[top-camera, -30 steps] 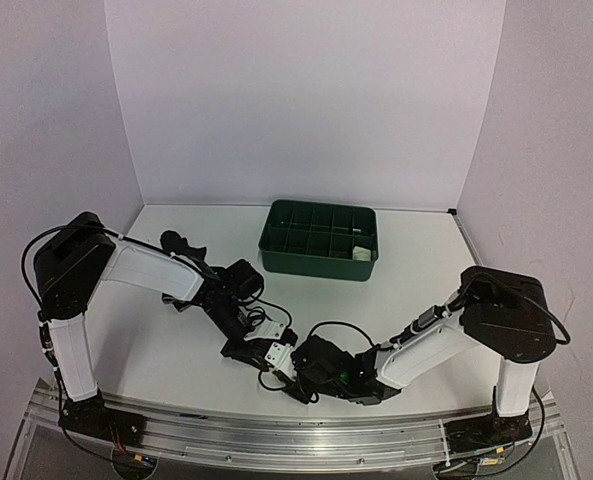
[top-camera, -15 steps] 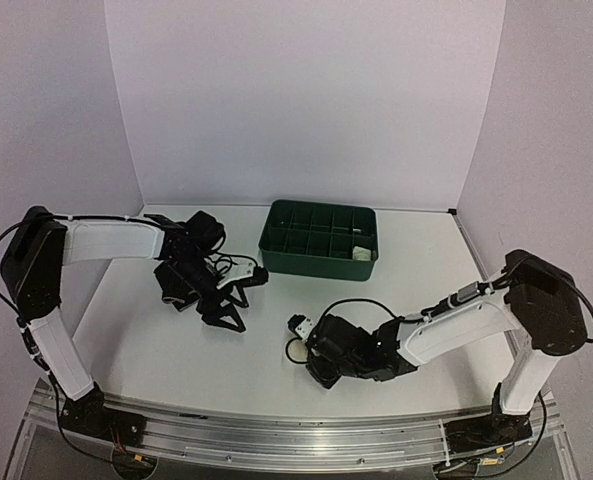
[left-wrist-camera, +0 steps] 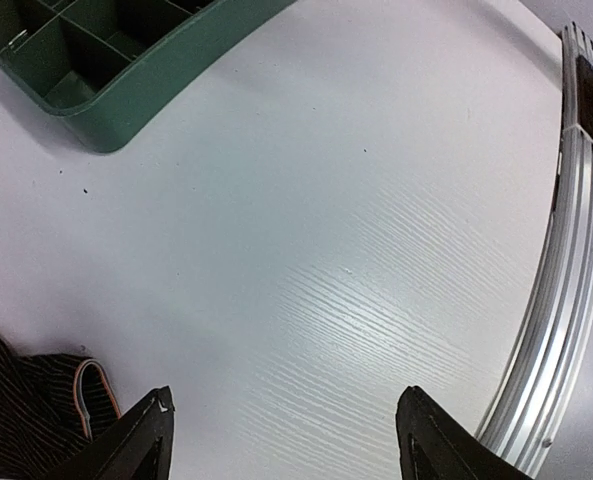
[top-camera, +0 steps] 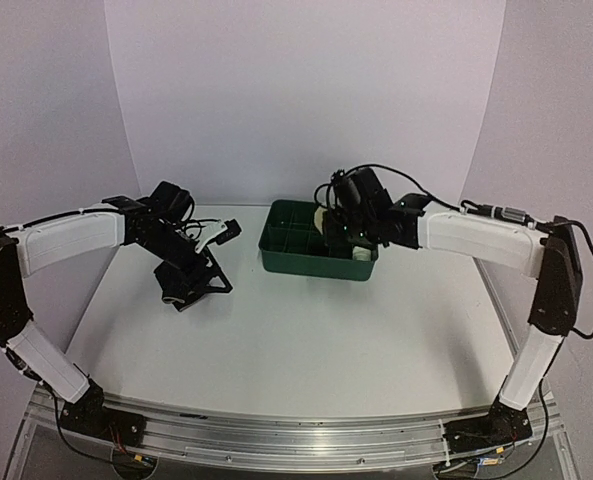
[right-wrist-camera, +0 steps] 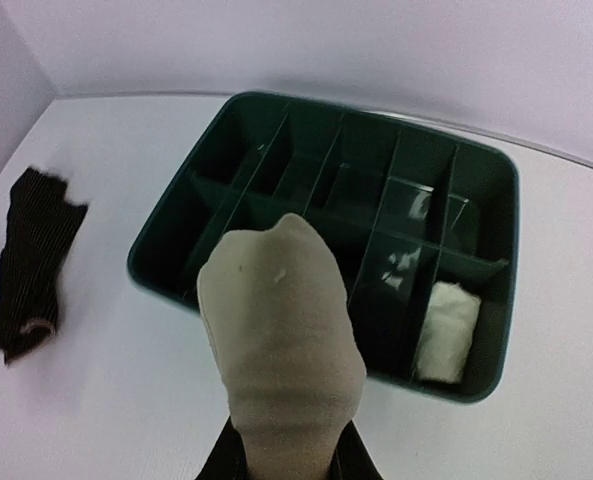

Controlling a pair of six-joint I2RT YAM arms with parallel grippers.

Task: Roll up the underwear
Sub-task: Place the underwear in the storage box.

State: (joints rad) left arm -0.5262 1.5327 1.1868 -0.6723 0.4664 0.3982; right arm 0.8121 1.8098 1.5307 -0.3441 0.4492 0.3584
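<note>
Right gripper (right-wrist-camera: 286, 455): clamped narrow on the cream roll (right-wrist-camera: 276, 330), gripping its lower end. The free end sticks out toward the wrist camera. The roll looks tight, with no loose tail showing.

I'm holding it in the air above the green tray (right-wrist-camera: 376, 108), roughly over the near-left cells. My read is that the step in hand is the drop-off into a cell.

One white roll (right-wrist-camera: 446, 335) already sits in the near row toward the right end. Every other cell I can see looks free.

How I'd do it well:
- Pick one free cell and centre over it, not over a divider.
- Turn the wrist so the roll's long axis runs along the cell.
- Go down until the cloth sits between the dividers, then let go. Released high, it likely springs open or lands across two cells.
- Open only a little and lift straight up, so the pads don't drag the outer wrap.

Left gripper (left-wrist-camera: 284, 405): jaws wide, nothing between them, raised well above the table (left-wrist-camera: 326, 200).

The black garment (left-wrist-camera: 16, 400) lies unrolled below the left finger. From the wrist view I can't tell whether they touch. I judge it's next in line to be rolled.
</note>
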